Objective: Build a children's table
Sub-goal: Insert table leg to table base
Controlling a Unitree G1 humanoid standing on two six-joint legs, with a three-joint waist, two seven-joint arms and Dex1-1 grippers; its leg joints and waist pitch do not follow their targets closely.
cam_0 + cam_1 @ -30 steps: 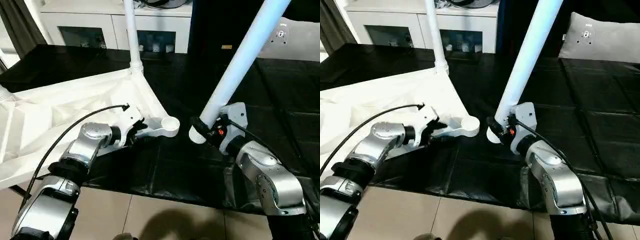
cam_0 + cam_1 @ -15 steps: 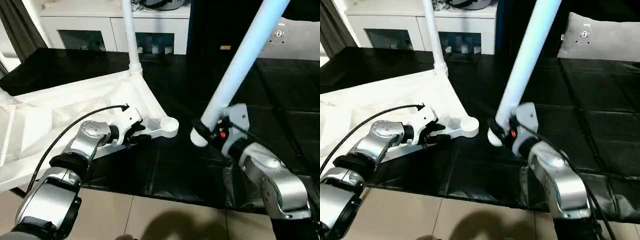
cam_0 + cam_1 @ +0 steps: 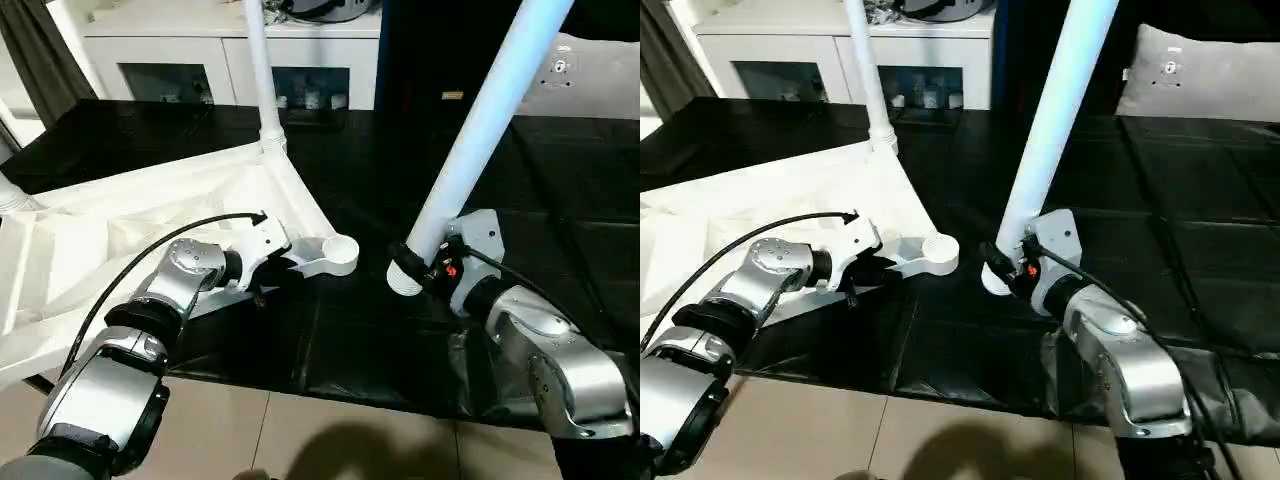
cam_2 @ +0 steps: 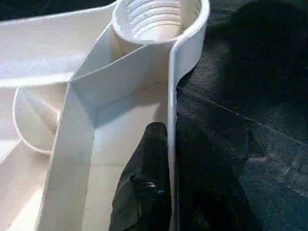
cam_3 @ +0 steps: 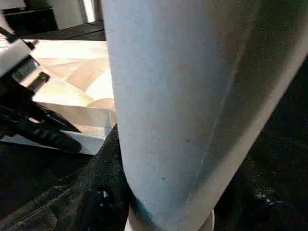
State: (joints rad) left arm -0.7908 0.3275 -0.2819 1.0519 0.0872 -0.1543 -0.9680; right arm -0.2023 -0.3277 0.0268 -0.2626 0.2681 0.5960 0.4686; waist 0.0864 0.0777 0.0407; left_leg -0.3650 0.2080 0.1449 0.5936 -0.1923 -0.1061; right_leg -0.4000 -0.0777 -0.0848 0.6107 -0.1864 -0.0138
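At the near edge of the black-covered worktop the two silver forearms reach in. The left gripper is clamped on the thin side wall of the upturned white table top, just behind its near corner socket. In the left wrist view one black finger lies inside that wall and the other outside it, both pressed against the plastic. The socket is open, and its threaded inside faces up.

Just beside that socket, apart from it, the right gripper grips the thick lower end of a loose white table leg. The leg's ribbed end sits close above the black cover; whether it touches the cover cannot be told. The leg leans up and away toward the far right.

The table top lies underside up over the left part of the worktop, its ribs showing. At its far corner a second leg stands upright in its socket. Another corner socket shows at the left edge.

Beyond the far edge stands a white cabinet with glass doors, and a grey cushion lies at the far right.
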